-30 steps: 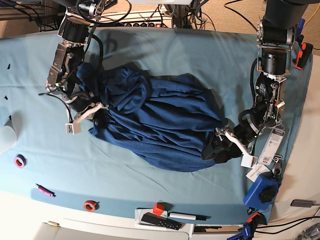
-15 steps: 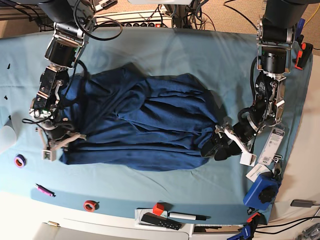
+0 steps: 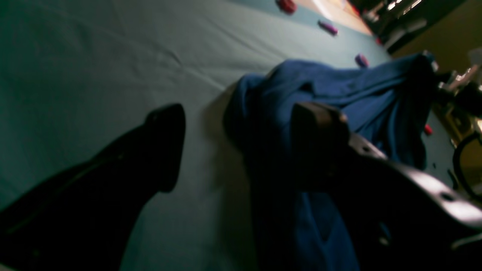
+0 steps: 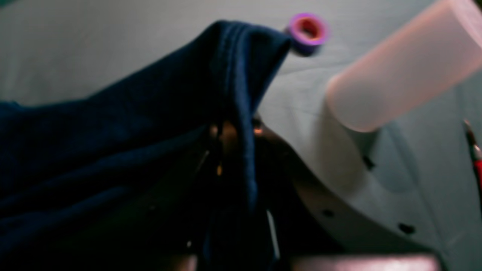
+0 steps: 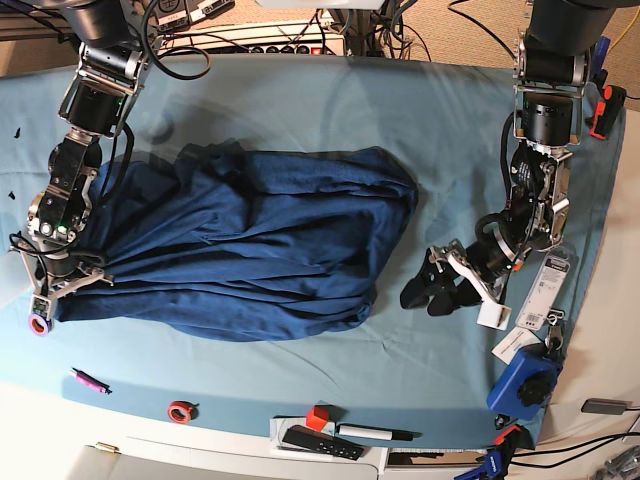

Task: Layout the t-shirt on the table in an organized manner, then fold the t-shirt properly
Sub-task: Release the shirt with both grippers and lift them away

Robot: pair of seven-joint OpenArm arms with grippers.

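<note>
The dark navy t-shirt (image 5: 250, 245) lies crumpled and stretched sideways on the teal-covered table (image 5: 300, 90). My right gripper (image 5: 58, 292), at the left of the base view, is shut on the shirt's left edge. Up close, the hem (image 4: 233, 75) is pinched in my right gripper (image 4: 233, 139), whose jaws show on either side of the cloth. At the right of the base view my left gripper (image 5: 424, 291) hovers open above the bare cloth, a short way from the t-shirt's right end. Its black fingers (image 3: 165, 143) are spread wide, with the t-shirt (image 3: 339, 90) lying just beyond them.
A purple tape ring (image 5: 40, 323) lies right by my right gripper, also visible as the purple ring (image 4: 307, 32) beside a pale tube (image 4: 395, 75). Along the front edge are a pink marker (image 5: 88, 381), red ring (image 5: 181, 411), red cube (image 5: 317, 417) and black remote (image 5: 320, 442). A blue device (image 5: 525, 380) sits front right.
My right gripper has dragged the shirt's end left and toward the front edge. The shirt has slid away from my left gripper, which now stands apart from it.
</note>
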